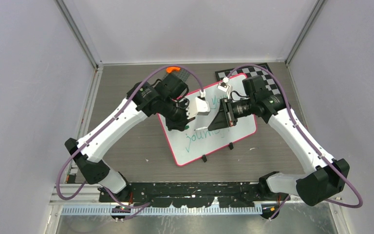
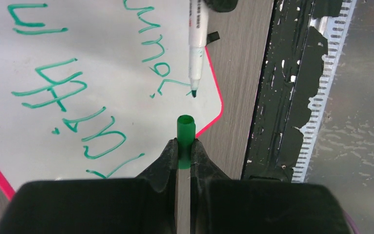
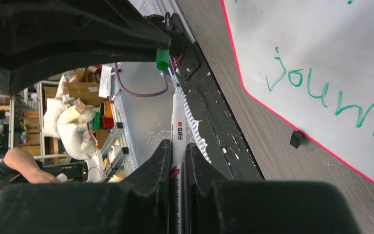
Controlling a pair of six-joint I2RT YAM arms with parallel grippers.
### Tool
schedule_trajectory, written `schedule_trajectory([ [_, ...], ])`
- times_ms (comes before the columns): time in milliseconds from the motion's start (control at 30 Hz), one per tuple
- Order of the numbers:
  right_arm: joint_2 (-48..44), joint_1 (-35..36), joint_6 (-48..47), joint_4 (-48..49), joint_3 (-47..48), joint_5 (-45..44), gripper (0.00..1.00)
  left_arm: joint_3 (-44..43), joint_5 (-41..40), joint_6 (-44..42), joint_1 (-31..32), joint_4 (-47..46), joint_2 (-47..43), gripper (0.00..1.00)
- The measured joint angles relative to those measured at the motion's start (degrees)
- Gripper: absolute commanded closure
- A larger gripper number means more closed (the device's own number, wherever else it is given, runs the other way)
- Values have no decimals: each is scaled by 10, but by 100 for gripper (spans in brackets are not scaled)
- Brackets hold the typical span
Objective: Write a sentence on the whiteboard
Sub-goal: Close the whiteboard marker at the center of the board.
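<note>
The left gripper (image 2: 185, 147) pinched a green cap (image 2: 185, 127). Between the arms, the whiteboard (image 1: 238, 129) lay askew mid-table (image 1: 126, 141), toward the far edge, bearing the green sentence (image 1: 200, 139). The right gripper (image 3: 177, 151) clamped the marker (image 3: 177, 114), its tip facing the cap, apart.

Upper line of the sentence (image 1: 200, 138) mostly hidden beneath the left arm (image 1: 121, 117) and right arm (image 1: 297, 131) from above, checkered board (image 1: 222, 74) partly covered too, orange object (image 1: 174, 69) half hidden, marker (image 2: 197, 44) cut by the left wrist view's top edge, green cap (image 2: 185, 129) with its base hidden between the fingers (image 2: 163, 163)
</note>
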State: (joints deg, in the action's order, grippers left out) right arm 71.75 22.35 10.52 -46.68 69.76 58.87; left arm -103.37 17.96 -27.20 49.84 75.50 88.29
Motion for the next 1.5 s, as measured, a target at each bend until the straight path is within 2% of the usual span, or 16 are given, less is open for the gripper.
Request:
schedule_trajectory([
  [267, 0, 5, 7, 4, -1, 1, 100, 0, -7, -1, 33, 0, 1, 100],
  [700, 0, 9, 6, 4, -1, 23, 100, 0, -20, -2, 37, 0, 14, 100],
  [1500, 0, 19, -16, -19, 4, 6, 100, 7, -19, -15, 49, 10, 16, 100],
])
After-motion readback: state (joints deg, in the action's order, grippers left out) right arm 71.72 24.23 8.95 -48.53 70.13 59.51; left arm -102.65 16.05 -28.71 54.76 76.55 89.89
